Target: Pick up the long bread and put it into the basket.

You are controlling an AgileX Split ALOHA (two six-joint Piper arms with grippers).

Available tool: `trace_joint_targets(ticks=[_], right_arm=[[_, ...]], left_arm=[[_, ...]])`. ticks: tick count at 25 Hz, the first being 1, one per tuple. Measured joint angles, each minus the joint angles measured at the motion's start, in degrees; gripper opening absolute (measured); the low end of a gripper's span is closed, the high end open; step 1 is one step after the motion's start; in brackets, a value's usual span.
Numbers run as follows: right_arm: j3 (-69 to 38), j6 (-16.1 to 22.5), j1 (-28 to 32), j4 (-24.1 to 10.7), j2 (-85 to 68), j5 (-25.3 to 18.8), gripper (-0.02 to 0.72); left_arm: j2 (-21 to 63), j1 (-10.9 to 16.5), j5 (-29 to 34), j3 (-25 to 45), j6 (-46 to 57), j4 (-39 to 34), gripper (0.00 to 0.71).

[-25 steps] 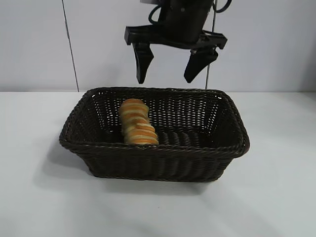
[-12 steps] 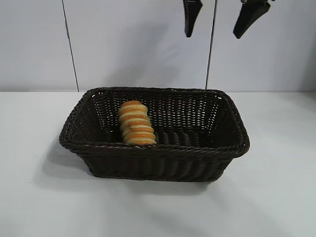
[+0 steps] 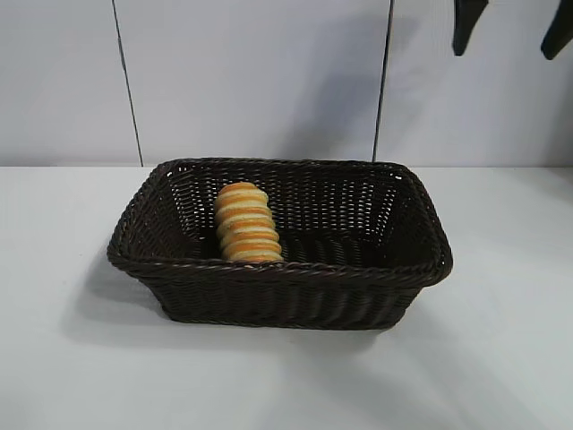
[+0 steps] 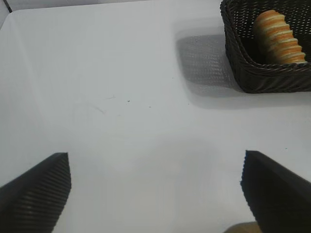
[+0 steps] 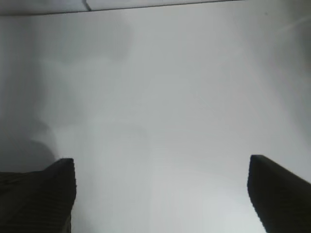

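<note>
your long bread point(image 3: 247, 224) lies inside the basket point(image 3: 286, 273), toward its left half, leaning on the front wall. your right gripper point(image 3: 513, 29) hangs high off to the basket's right, fingers spread, empty. your left gripper point(image 4: 155, 194) hovers over bare table point(image 4: 121, 97), released too.

No readable text, labels, brands, numbers or signs anywhere

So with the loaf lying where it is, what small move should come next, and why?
Probably none beyond parking the right tool: the long bread already lies inside the basket, and that tool hangs open and empty, high off to the basket's right. The left tool is open over bare table.
</note>
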State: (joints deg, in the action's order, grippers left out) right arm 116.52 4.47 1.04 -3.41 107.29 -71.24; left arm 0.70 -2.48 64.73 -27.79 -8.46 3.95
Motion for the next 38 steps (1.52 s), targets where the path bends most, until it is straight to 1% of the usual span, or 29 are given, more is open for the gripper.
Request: trace_joint_targets(ticks=[4,7,10,12,15,19,21,24,26,29,34,38], right_arm=[[-2.0,0.0,1.3,0.1,-9.7,-0.1,0.687],[-7.4,0.0,2.7,0.1,-19.3,-0.4,0.686],[-15.2,0.0,4.4,-1.0,-29.8,-1.0,0.686],[-19.9,0.0,5.5,-2.4,-36.6,-1.2,0.686],[-26.7,0.9,6.2,-6.0,-47.0,-1.3,0.686],[-35.3,3.7,6.2,-10.5,-59.9,-1.0,0.686],[-39.3,5.7,6.2,-12.4,-66.0,1.0,0.686],[-43.8,7.1,6.2,-14.4,-73.1,5.7,0.686],[-46.1,7.8,6.2,-14.7,-76.6,7.1,0.686],[-50.0,8.1,5.1,-14.6,-80.9,7.7,0.685],[-58.9,8.3,4.7,-13.5,-87.9,5.7,0.685],[-66.2,8.2,4.7,-11.5,-95.3,5.1,0.684]], left_arm=[[0.0,0.0,0.0,0.0,0.0,0.0,0.687],[0.0,0.0,0.0,0.0,0.0,0.0,0.687],[0.0,0.0,0.0,0.0,0.0,0.0,0.687],[0.0,0.0,0.0,0.0,0.0,0.0,0.687],[0.0,0.0,0.0,0.0,0.0,0.0,0.687],[0.0,0.0,0.0,0.0,0.0,0.0,0.687],[0.0,0.0,0.0,0.0,0.0,0.0,0.687],[0.0,0.0,0.0,0.0,0.0,0.0,0.687],[0.0,0.0,0.0,0.0,0.0,0.0,0.687],[0.0,0.0,0.0,0.0,0.0,0.0,0.687],[0.0,0.0,0.0,0.0,0.0,0.0,0.687],[0.0,0.0,0.0,0.0,0.0,0.0,0.687]])
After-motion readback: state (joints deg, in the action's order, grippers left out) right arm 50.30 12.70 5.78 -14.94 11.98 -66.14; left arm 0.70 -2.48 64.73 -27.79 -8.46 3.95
